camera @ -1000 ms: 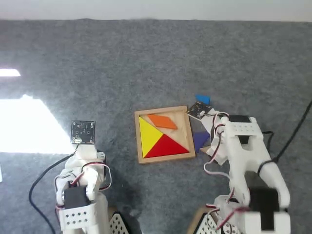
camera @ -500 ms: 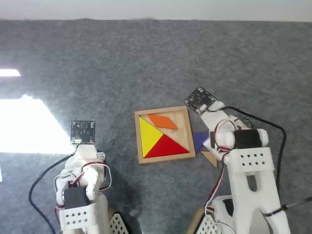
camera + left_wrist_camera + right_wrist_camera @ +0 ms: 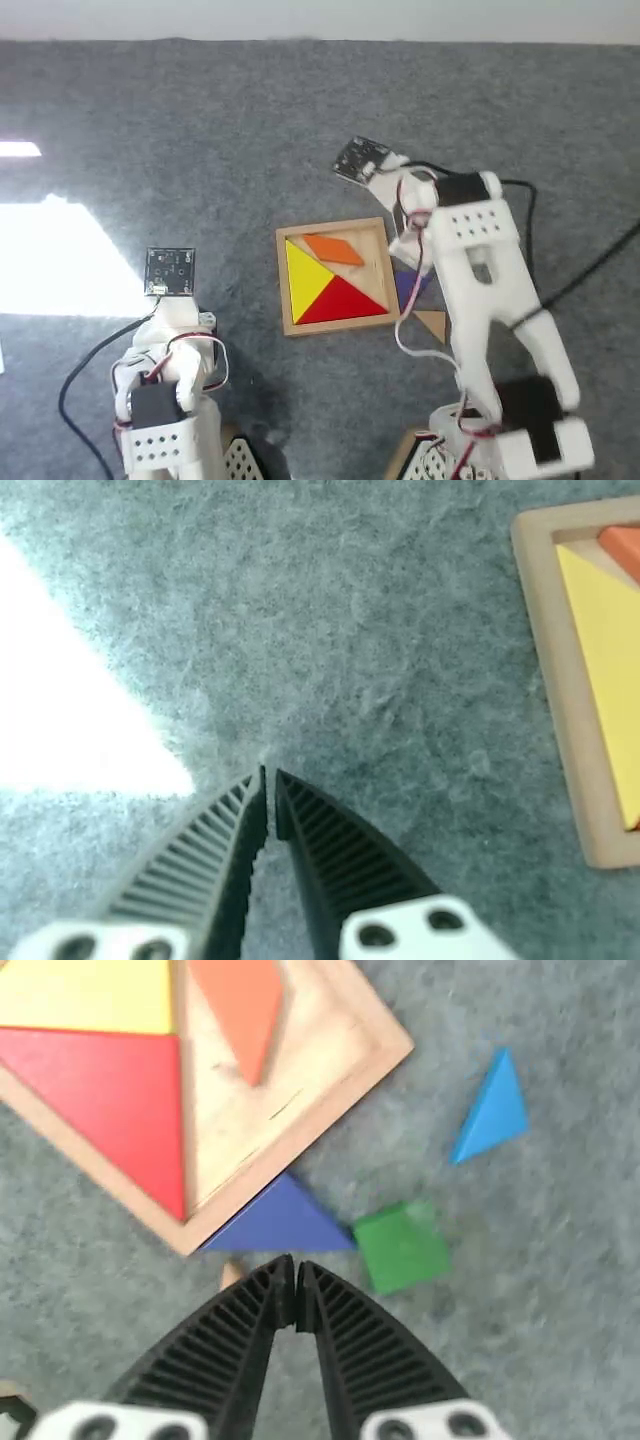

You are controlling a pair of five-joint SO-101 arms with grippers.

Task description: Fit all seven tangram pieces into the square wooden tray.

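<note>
Three pieces (image 3: 318, 275) lie inside the wooden tray (image 3: 372, 272)

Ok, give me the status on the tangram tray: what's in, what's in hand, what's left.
Done: yellow triangle, red triangle and orange parallelogram lie in the wooden tray. In hand: nothing; left gripper and right gripper are both shut and empty. Left: dark blue triangle against the tray's outer edge, green square, light blue triangle and tan triangle, all on the mat.
</note>
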